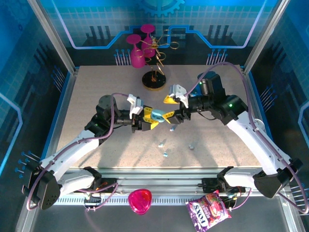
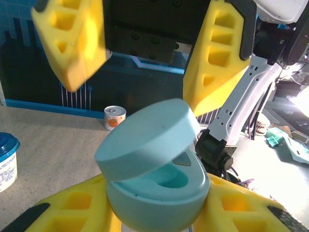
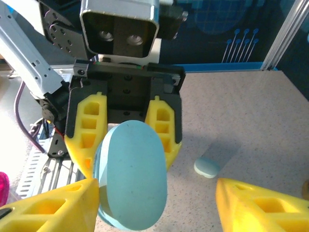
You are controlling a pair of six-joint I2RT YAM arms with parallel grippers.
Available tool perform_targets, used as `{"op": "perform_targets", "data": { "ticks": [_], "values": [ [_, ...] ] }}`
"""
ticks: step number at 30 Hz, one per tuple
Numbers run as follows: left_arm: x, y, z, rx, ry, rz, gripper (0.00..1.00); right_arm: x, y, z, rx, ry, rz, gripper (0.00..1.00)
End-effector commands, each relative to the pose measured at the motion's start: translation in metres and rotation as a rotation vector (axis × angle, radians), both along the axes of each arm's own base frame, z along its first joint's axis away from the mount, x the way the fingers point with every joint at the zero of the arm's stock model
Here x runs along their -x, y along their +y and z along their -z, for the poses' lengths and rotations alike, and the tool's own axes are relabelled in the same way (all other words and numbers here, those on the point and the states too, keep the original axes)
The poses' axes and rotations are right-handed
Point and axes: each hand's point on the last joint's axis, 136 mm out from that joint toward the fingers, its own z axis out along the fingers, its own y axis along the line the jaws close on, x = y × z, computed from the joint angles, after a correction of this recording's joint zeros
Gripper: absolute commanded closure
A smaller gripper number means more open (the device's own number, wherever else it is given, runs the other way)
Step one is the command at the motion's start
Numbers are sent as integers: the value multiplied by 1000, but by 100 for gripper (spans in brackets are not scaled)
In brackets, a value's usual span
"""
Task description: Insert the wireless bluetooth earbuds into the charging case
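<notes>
Lying loose on the table (image 1: pixel 91 96) low in the top view's middle, the earbuds (image 1: pixel 161 143) sit well apart from the case (image 2: pixel 154 193). The left gripper (image 1: pixel 148 118) clamps its base mid-air with the lid (image 2: pixel 145 137) ajar, likely so the wide-spread right gripper (image 1: pixel 170 108) can raise it.

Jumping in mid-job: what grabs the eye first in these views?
The light blue charging case, lid ajar, is clamped in the left gripper at mid-table, with the open right gripper facing it. Tiny earbuds lie loose on the table nearer the arm bases; pink glasses stand at the back.
</notes>
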Motion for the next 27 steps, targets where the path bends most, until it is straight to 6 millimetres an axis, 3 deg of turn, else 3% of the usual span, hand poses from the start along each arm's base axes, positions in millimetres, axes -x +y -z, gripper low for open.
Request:
{"op": "perform_targets", "data": {
  "ticks": [1,8,13,16,20,27],
  "values": [
    [12,0,-8,15,-66,46,74,-8,-4,-5,-27,-22,39,32],
    [11,1,-5,12,-63,31,74,-20,-15,-15,-75,-32,142,22],
    [7,1,-2,10,-61,13,74,-16,-21,-19,-117,-8,162,9],
    [5,1,-2,16,-63,6,74,-27,-31,-22,-142,51,252,2],
    [2,0,0,16,-56,-3,74,-31,-37,-23,-171,97,294,0],
    [-5,-2,1,20,-43,-24,74,-6,-26,-22,-223,60,151,0]
  ]
}}
